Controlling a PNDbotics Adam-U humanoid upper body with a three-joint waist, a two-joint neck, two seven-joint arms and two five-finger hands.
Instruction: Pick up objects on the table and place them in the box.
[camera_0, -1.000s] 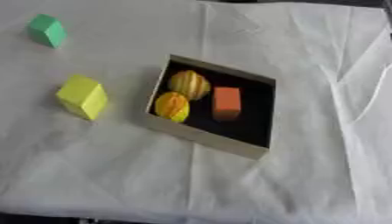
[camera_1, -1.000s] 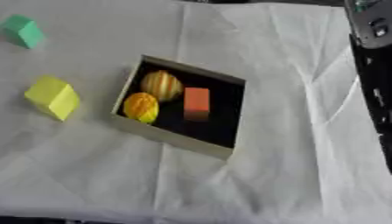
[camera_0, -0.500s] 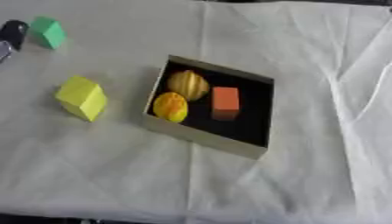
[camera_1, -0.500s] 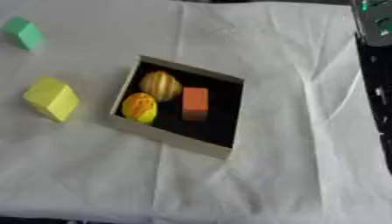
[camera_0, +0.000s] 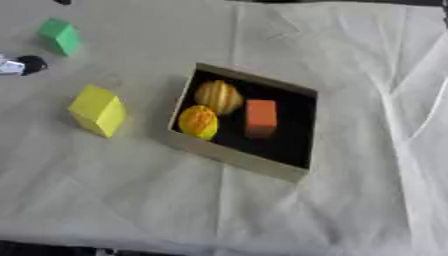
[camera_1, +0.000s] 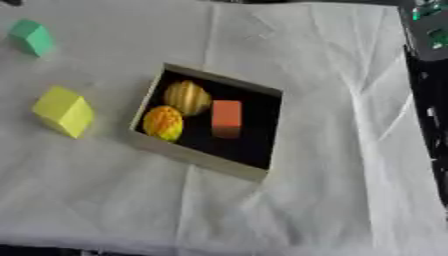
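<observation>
Box (camera_0: 229, 156) sits mid-table on white cloth (camera_0: 350, 200), skewed, dark inside. Inside: striped tan ball (camera_0: 218, 96) at far left corner, yellow-orange ball (camera_0: 199, 121) touching it just nearer, orange block (camera_0: 260, 117) beside both. Yellow block (camera_0: 97, 110) on cloth left of box, apart. Green block (camera_0: 59, 36) far left, well apart. Left hand (camera_0: 19, 65) barely showing at left edge, black and silver tip only; fingers: cannot tell. Right hand partly visible at right edge.

One box (camera_0: 229, 156), two striped balls (camera_0: 218, 96), three blocks: orange (camera_0: 261, 116), yellow (camera_0: 97, 110), green (camera_0: 59, 36).
</observation>
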